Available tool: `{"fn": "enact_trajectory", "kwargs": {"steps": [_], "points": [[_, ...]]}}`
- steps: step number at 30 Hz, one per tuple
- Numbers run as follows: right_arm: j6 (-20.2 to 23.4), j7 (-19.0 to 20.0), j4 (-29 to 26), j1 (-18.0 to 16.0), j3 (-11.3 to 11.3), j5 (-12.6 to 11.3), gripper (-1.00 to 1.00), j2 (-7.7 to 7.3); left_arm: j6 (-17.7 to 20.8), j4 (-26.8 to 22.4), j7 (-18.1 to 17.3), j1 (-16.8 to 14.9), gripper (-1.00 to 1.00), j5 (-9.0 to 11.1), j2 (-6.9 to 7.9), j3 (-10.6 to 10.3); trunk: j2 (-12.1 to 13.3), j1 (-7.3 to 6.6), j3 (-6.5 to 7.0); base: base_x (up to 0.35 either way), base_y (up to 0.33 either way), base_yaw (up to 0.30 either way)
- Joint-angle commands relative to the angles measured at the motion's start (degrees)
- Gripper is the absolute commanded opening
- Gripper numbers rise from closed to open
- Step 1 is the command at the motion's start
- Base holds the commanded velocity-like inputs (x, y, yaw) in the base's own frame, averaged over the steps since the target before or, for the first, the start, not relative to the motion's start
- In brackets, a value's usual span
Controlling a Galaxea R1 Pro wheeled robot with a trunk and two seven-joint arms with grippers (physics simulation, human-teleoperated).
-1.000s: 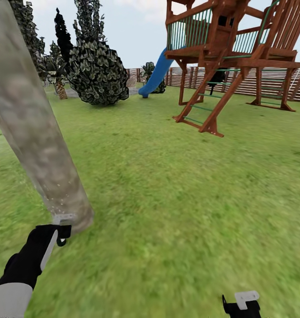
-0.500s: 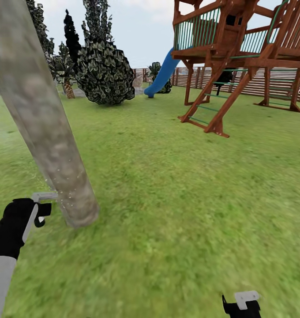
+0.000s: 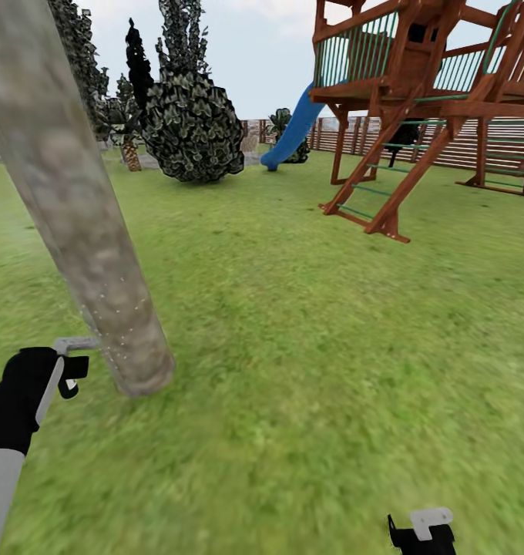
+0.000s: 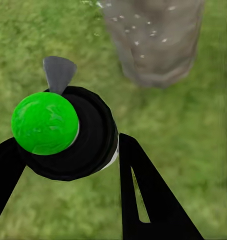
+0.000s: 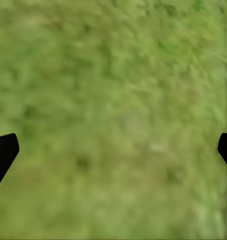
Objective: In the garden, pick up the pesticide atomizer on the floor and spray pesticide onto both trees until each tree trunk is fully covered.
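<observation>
One pesticide atomizer [image 4: 63,132], black with a green cap, sits gripped in the left gripper [image 4: 68,165] jaws beside one speckled tree trunk [image 3: 77,223]. The right gripper [image 5: 113,150] jaws gape over grass [image 3: 308,347]. No writing shows.

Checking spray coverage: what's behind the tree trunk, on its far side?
Behind the tree trunk grass shows, with trees and bushes farther back. White specks dot its near face by the left gripper; the far face is hidden.

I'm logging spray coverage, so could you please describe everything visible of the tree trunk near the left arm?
The tree trunk is a thick, smooth, bare column, mottled grey-tan with brownish blotches. It appears tilted in the head view, its base meeting the grass. Tiny white specks dot its lower part. The left tool sits beside the base; contact is unclear.
</observation>
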Motion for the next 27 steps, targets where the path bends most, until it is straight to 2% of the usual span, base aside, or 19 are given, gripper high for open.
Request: {"fn": "enact_trajectory", "kwargs": {"steps": [1,6,12,17,27], "points": [[-0.19,-0.29,0.09,-0.05,-0.29,0.58,1.00,0.01,0.28,-0.06,0.34,-0.04,-1.00,-0.41,0.00,-0.06,-0.02,0.00,-0.05,0.103,-0.263,0.000],[-0.19,-0.29,0.11,-0.05,-0.29,0.61,1.00,0.08,0.27,-0.22,0.37,-0.12,-1.00,-0.58,0.07,0.02,-0.02,0.00,-0.05,0.189,-0.225,0.046],[-0.19,-0.29,0.11,-0.05,-0.29,0.63,1.00,0.09,0.19,-0.24,0.43,-0.05,-1.00,-0.68,0.08,0.22,-0.02,0.00,-0.05,0.262,-0.158,0.261],[-0.19,-0.29,0.10,-0.05,-0.29,0.60,1.00,0.09,0.18,-0.24,0.50,-0.04,-1.00,-0.47,0.09,0.18,-0.02,0.00,-0.05,0.039,-0.258,0.264],[-0.19,-0.29,0.11,-0.05,-0.29,0.63,1.00,-0.01,0.18,-0.67,0.69,-0.04,-1.00,-0.43,0.09,0.29,-0.02,0.00,-0.05,0.052,-0.269,0.016]]}}
